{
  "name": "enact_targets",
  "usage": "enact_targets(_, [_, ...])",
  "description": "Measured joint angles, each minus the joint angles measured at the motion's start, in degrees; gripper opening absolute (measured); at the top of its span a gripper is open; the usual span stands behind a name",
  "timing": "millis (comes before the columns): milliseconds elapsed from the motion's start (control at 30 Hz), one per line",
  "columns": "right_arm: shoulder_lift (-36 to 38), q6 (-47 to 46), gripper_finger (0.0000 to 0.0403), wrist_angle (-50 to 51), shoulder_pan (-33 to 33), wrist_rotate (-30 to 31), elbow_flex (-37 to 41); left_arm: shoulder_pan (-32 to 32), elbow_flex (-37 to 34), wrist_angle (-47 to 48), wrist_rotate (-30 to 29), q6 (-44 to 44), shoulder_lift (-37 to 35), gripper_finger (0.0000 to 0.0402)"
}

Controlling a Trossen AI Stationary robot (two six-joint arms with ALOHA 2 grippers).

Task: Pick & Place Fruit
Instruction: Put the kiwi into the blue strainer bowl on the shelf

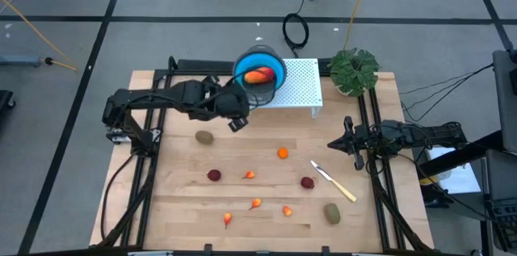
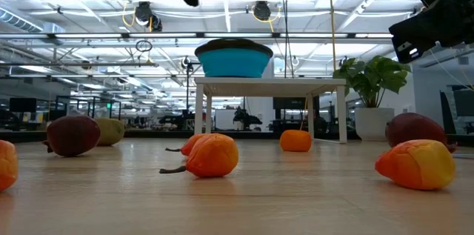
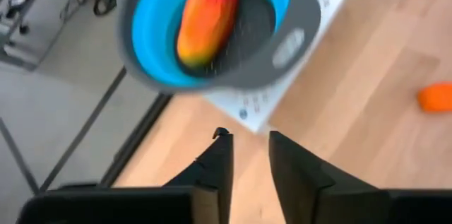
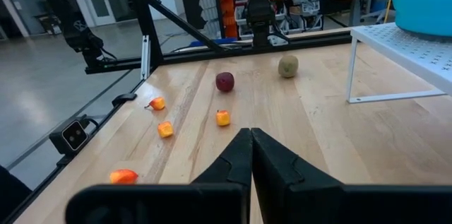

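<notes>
The elongated red-yellow fruit [image 1: 257,77] lies inside the blue bowl [image 1: 242,64], which stands on a white perforated stand [image 1: 300,86]; it also shows in the left wrist view [image 3: 206,19]. My left gripper [image 1: 239,120] hovers just near of the bowl, above the table, nearly shut and empty [image 3: 247,143]. My right gripper [image 1: 335,143] waits shut at the table's right [image 4: 251,136]. On the table lie two brown-green ovals [image 1: 204,136] [image 1: 332,212], two dark red balls [image 1: 214,174] [image 1: 308,182], an orange ball [image 1: 283,153] and several small orange-red bits [image 1: 255,203].
A pale-handled knife [image 1: 334,180] lies on the table in front of my right gripper. A potted plant [image 1: 354,70] stands at the far right corner. Dark frame rails [image 1: 145,167] run along the table's left and right sides.
</notes>
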State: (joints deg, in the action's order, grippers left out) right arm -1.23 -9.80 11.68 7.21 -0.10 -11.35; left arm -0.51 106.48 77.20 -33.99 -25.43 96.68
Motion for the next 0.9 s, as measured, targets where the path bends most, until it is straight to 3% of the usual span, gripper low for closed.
enact_targets(333, [-0.02, 0.00, 0.0000, 0.00, -0.01, 0.00, 0.00, -1.99, 0.00, 9.95, 4.41, -8.17, 0.00, 0.0005])
enact_targets(633, [-0.02, 0.01, 0.0000, 0.70, 0.01, -0.02, 0.00, -4.73, -1.30, 12.89, 12.65, -7.04, -0.18, 0.0002])
enact_targets(900, [-0.02, 0.00, 0.0000, 0.63, 0.00, -0.02, 0.00, -8.97, -8.16, 12.74, 16.56, -8.60, -0.48, 0.0004])
